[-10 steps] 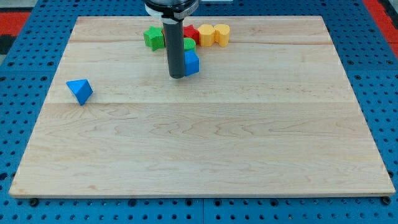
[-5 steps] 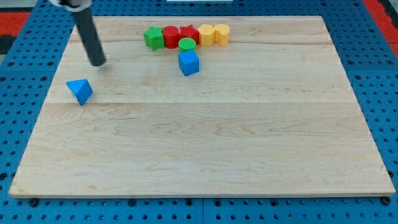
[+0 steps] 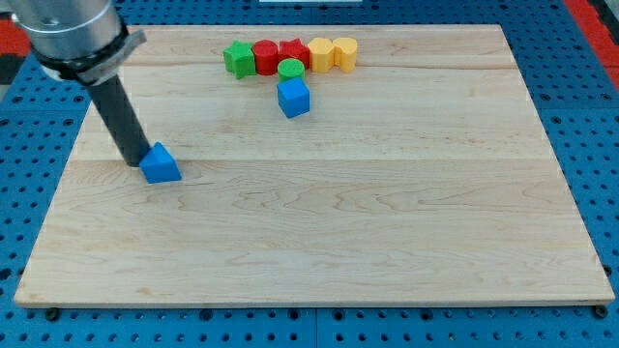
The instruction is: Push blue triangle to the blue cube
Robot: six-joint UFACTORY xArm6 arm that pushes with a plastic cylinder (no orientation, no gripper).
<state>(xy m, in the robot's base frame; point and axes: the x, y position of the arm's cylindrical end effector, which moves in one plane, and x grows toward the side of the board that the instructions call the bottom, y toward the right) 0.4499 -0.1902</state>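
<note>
The blue triangle (image 3: 161, 163) lies on the wooden board (image 3: 319, 213) at the view's left. My tip (image 3: 133, 160) touches its left side. The blue cube (image 3: 293, 98) sits near the view's top, just below the middle of a row of blocks, far to the right of and above the triangle. The dark rod rises from the tip toward the view's top left.
A row at the view's top holds a green block (image 3: 237, 59), two red blocks (image 3: 265, 55) (image 3: 293, 51) and two yellow blocks (image 3: 321, 53) (image 3: 345, 52). A green cylinder (image 3: 289, 69) stands right above the blue cube. Blue pegboard surrounds the board.
My tip went from beside the blue cube to the left side of the board, then moved level behind the blue triangle and pushed it right and slightly down.
</note>
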